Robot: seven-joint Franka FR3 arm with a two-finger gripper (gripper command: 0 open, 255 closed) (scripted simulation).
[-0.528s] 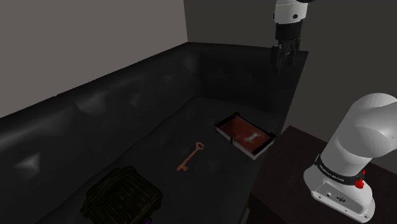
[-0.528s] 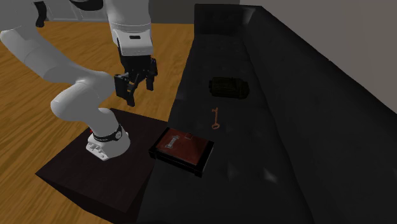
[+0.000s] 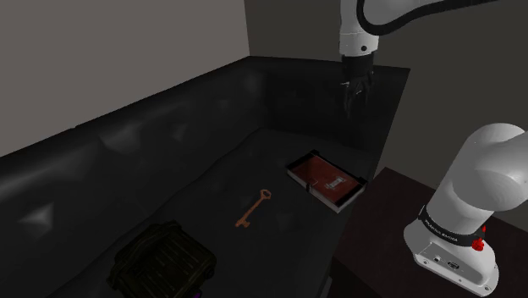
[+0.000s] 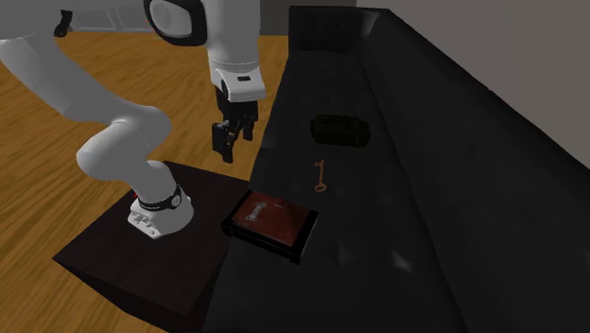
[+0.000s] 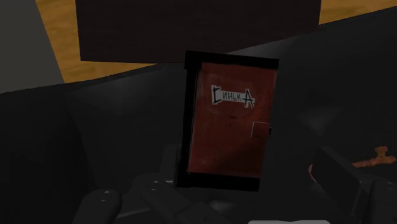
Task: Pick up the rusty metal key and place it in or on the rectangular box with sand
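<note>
End effector [image 3: 355, 93], all black, hanging fingers-down from my white arm high above the far end of a black sofa [image 3: 169, 144]; its two fingers stand apart with nothing between them, as the second exterior view [image 4: 228, 140] and the wrist view [image 5: 251, 168] both show. Rusty key [image 3: 254, 208], orange-brown, lies flat on the sofa seat, untouched and well below me, its round bow turned toward the rectangular box [image 3: 326, 179] and its shaft toward a dark crate-like object [image 3: 165, 261]; it sits between these two and apart from each. The box rests on the seat near the front edge, close to my stand [image 4: 113, 255], and has a black rim around a reddish-brown filling that carries a small white label. In the second exterior view I hover over the sofa's [image 4: 425, 142] front edge, above and beyond the box [image 4: 271, 219] and short of the key [image 4: 321, 176], with the dark object [image 4: 340, 130] farther along the seat and a wooden floor [image 4: 95, 113] behind my arm. In the wrist view the box [image 5: 229, 121] lies lengthwise ahead between my fingers [image 5: 340, 178], while the key [image 5: 375, 157] peeks past the outer side of one finger
</note>
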